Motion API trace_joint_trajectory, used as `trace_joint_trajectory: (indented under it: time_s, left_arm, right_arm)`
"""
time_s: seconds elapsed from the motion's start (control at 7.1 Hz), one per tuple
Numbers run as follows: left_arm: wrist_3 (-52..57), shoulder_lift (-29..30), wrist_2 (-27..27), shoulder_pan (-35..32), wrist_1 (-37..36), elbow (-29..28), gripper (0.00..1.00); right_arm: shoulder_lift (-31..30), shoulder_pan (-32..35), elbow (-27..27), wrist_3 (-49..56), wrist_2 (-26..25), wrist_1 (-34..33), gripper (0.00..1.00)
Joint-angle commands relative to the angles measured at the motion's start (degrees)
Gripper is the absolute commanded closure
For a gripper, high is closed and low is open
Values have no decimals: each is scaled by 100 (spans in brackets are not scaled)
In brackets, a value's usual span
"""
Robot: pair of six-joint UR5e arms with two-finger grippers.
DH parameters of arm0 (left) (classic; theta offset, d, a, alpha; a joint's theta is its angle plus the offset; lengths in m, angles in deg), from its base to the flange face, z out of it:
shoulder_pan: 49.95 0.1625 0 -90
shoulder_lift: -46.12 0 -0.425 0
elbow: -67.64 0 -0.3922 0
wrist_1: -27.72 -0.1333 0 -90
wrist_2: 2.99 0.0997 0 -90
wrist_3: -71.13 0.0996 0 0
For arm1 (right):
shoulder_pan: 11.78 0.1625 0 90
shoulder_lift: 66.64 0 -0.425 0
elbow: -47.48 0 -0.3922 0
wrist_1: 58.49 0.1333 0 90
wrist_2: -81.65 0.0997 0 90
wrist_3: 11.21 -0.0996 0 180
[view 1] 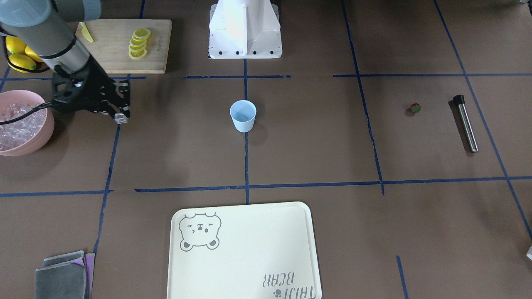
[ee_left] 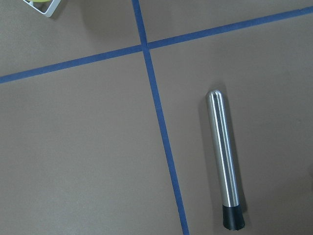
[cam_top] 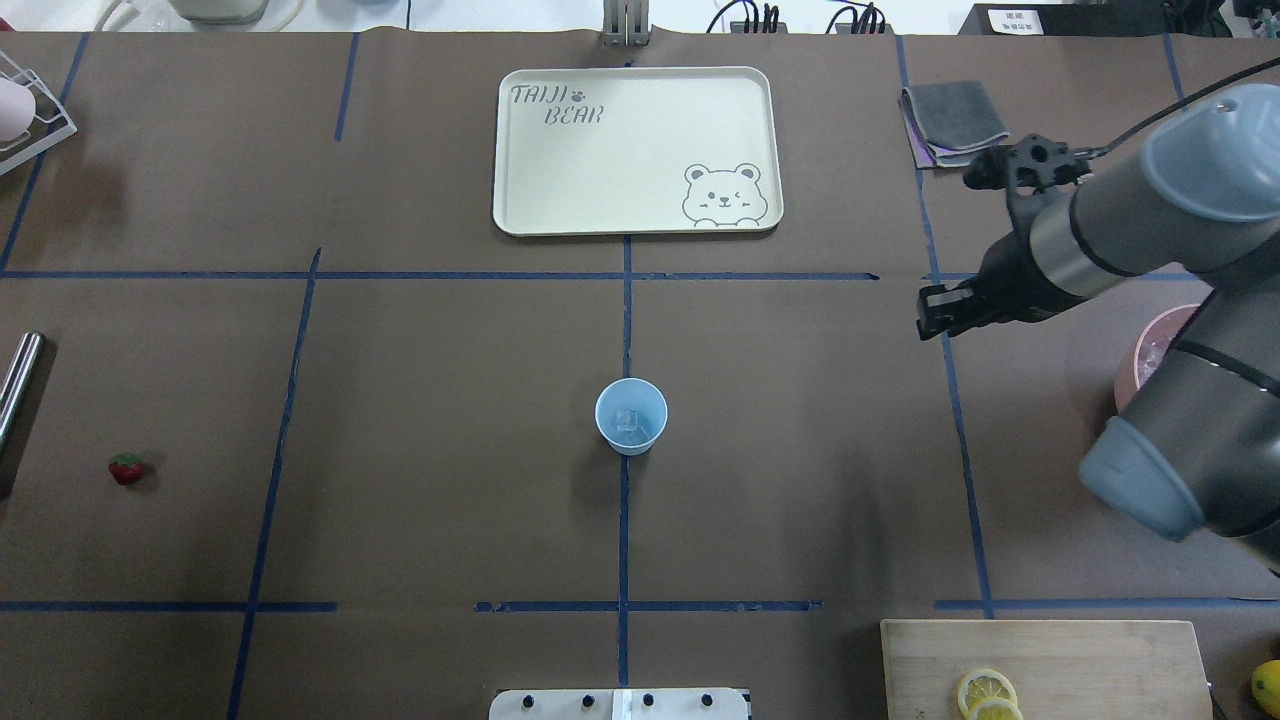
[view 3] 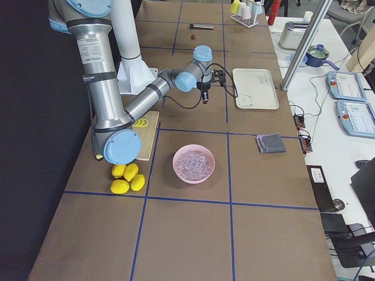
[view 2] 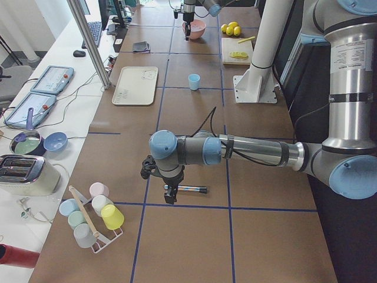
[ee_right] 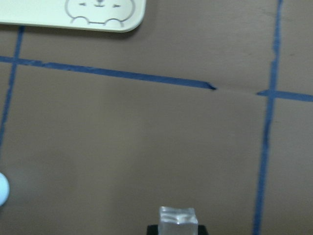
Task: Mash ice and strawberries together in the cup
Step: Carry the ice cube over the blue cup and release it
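The right end effector (cam_top: 932, 326) is clamped on one ice cube (ee_right: 178, 216), hard and slippery, so squeeze its flat sides. From above, the cup (cam_top: 631, 416) stands at its 8 o'clock. The soft strawberry (cam_top: 126, 467) lies far at the cup's 9 o'clock. Left end effector (view 2: 170, 194): empty, cannot tell whether open or closed.

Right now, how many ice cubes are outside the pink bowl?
2: one cube inside the cup, one cube held by the right gripper. More may be hidden in the cup.
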Motion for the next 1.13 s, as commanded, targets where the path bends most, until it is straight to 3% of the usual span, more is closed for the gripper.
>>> trace_joint_trajectory:
  time_s: [0.0, 0.28, 0.42, 0.84, 0.99]
  left_arm:
    - [-1, -14, 0, -4, -4, -10, 0]
    - [7, -31, -8, -4, 4, -10, 0]
    - [7, -40, -8, -4, -4, -10, 0]
    - [7, -49, -8, -4, 4, -2, 0]
    - [7, -49, -8, -4, -4, -2, 0]
  right_arm:
    - [1702, -968, -283, -982, -886, -1478, 96]
    - [2742, -1550, -1160, -1907, -1345, -1483, 96]
    - [2964, -1814, -1529, -2145, -1669, -1457, 96]
    - [3010, -2036, -1717, -2165, -1760, -1448, 92]
    - [2975, -2106, -1753, -2156, -1760, -1448, 60]
